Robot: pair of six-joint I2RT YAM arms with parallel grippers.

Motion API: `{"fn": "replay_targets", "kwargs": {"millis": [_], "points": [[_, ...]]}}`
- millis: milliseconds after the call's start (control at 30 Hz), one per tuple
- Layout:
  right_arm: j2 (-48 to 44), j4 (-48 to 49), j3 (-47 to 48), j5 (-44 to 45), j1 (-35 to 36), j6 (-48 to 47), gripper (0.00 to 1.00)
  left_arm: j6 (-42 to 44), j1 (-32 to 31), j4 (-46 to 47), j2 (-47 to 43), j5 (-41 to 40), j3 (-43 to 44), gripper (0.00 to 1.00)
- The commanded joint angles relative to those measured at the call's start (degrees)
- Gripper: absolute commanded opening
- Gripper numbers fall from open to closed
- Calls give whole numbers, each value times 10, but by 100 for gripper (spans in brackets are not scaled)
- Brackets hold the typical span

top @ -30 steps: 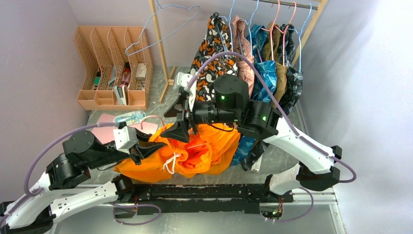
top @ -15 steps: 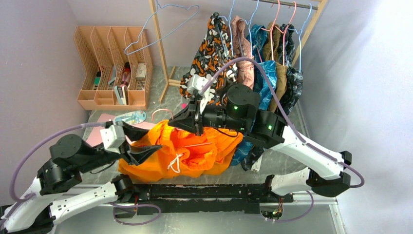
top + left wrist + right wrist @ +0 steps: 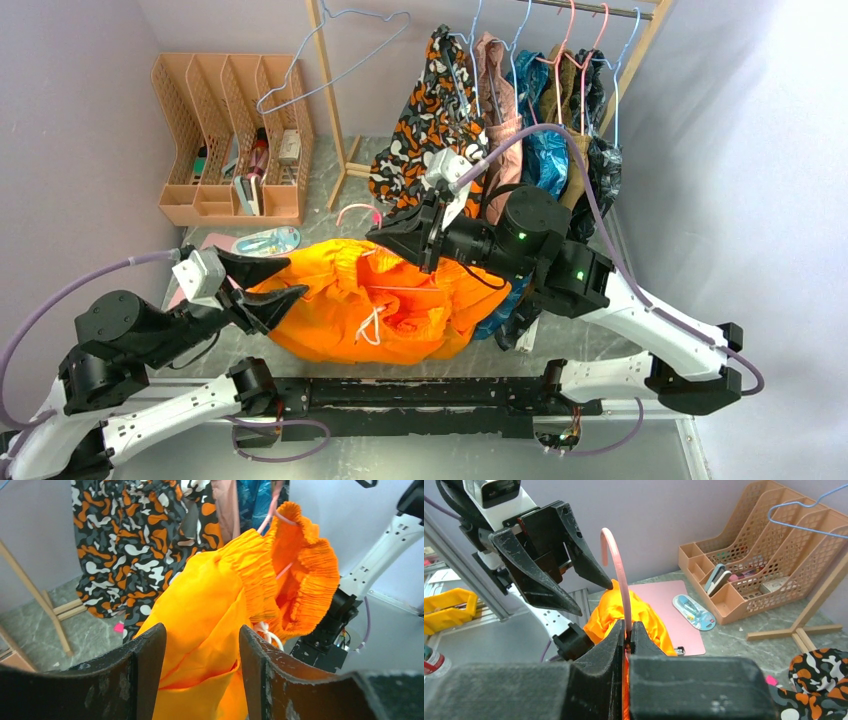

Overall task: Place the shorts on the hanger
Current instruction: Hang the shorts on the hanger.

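- Shorts point(image 3: 370, 310) hang bunched above the near tabletop point(image 3: 325, 200), between the two arms, with the gathered waistband up and open.
- Hanger point(image 3: 616, 555) wire shows inside the waistband, and its pink hook rises above the fabric.
- Right fingers point(image 3: 619, 640) are clamped together on the hanger's neck, just under the hook.
- Left fingers point(image 3: 150, 665) stand apart, with the shorts just beyond their tips.
- Behind, a patterned garment point(image 3: 425, 120) hangs on the rack point(image 3: 328, 100); an organizer point(image 3: 230, 140) stands far left.
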Motion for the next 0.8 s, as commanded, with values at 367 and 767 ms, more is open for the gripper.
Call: {"fn": "replay_targets", "kwargs": {"millis": [367,767], "points": [[-39,78,-50,107,-3,38,0,-115,0,-59,54,-75,8,65],[-37,110,-69,200,-4,60,0,-195,0,-74,5,-200,-21,76]]}}
